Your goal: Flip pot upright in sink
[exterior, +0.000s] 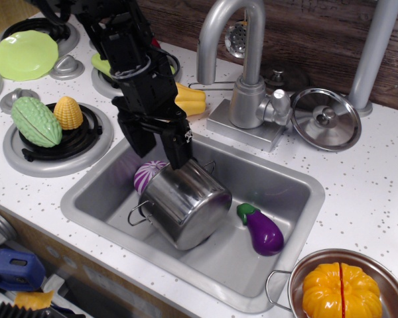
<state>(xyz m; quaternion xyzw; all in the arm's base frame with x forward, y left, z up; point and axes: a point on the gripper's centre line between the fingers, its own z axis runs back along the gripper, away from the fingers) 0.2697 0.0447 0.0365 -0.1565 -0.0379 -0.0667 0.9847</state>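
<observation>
Pot (184,203) lies tipped in the sink (288,175), bottom face turned toward the lower right and the camera, its axis slanting from lower right up to upper left. One wire handle pokes left, another shows at the upper rim. Its mouth is hidden. Gripper (158,144) hangs just above the upper edge, jaws spread, holding nothing. A purple eggplant (262,229) lies beside it. No readable writing.
</observation>
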